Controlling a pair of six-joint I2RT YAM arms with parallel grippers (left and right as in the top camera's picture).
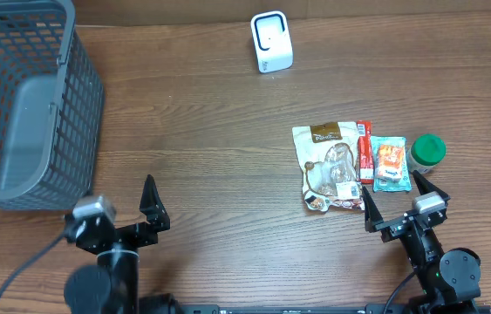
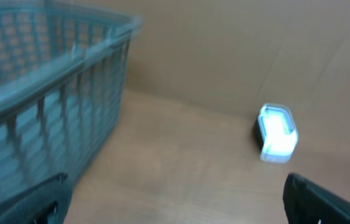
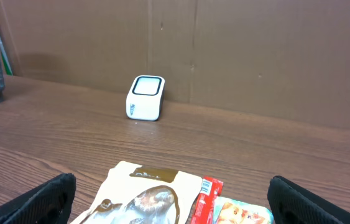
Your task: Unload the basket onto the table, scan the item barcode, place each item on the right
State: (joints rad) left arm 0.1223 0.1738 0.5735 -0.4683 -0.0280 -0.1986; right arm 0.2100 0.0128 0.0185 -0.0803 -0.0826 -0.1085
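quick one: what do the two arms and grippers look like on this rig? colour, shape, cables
Both arms are black. The left gripper and right gripper have black, tapered, pointed fingers, and a light grey block sits on each wrist. A black cable runs off the left arm. No markings are legible.
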